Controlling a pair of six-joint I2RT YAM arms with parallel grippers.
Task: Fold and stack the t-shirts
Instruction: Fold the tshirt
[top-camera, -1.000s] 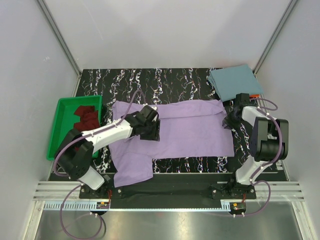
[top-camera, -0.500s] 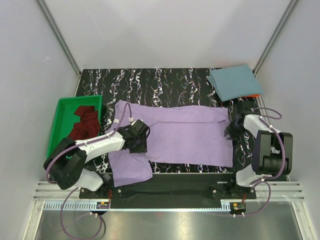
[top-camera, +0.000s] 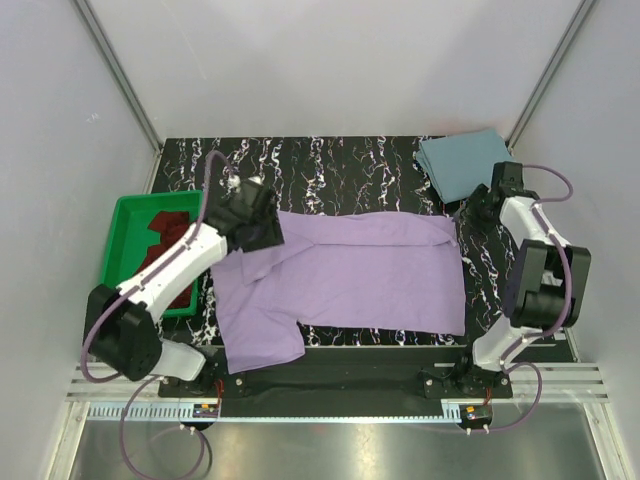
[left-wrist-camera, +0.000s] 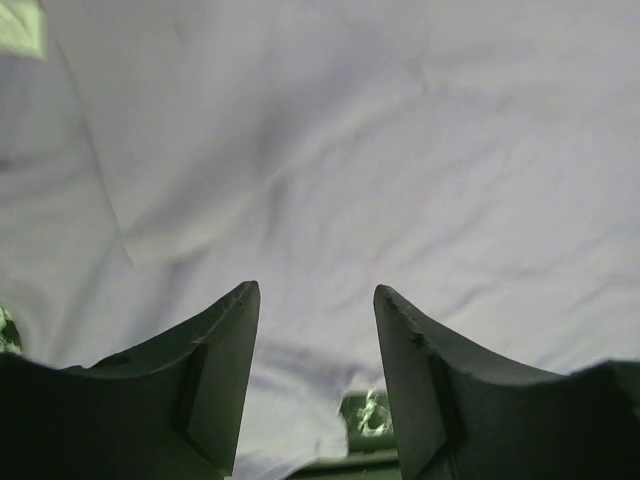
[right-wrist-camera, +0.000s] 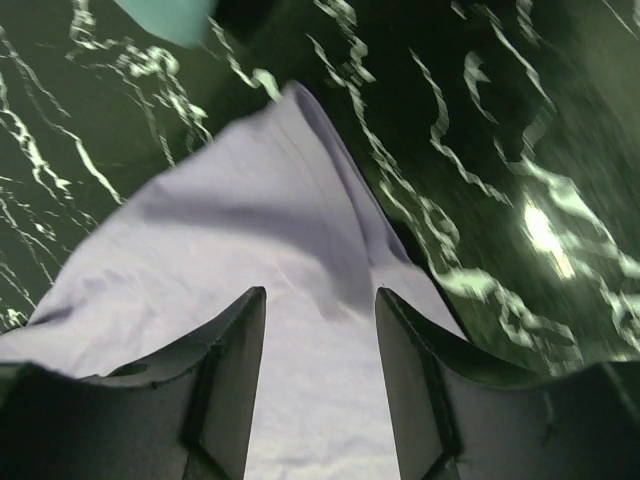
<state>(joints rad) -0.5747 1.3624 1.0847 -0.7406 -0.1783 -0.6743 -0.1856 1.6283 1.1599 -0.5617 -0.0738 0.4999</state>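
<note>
A lavender t-shirt (top-camera: 360, 275) lies spread flat across the black marbled table, one sleeve hanging toward the near left. My left gripper (top-camera: 262, 230) hovers over its far-left shoulder area; in the left wrist view its jaws (left-wrist-camera: 315, 300) stand open over lavender cloth (left-wrist-camera: 330, 150), holding nothing. My right gripper (top-camera: 478, 207) is just past the shirt's far-right corner, open in the right wrist view (right-wrist-camera: 320, 300) above that corner (right-wrist-camera: 290, 200). A folded teal-blue t-shirt (top-camera: 465, 165) lies at the far right. A crumpled maroon t-shirt (top-camera: 168, 245) sits in the tray.
A green plastic tray (top-camera: 125, 215) stands at the table's left edge. Grey walls close the table in on three sides. Bare marbled table (top-camera: 330, 165) lies beyond the lavender shirt. A metal rail runs along the near edge by the arm bases.
The lavender shirt was dragged toward the near edge and flattened. My left gripper then moved to the far left; my right gripper opened, let the corner go and drew back toward the teal shirt.
</note>
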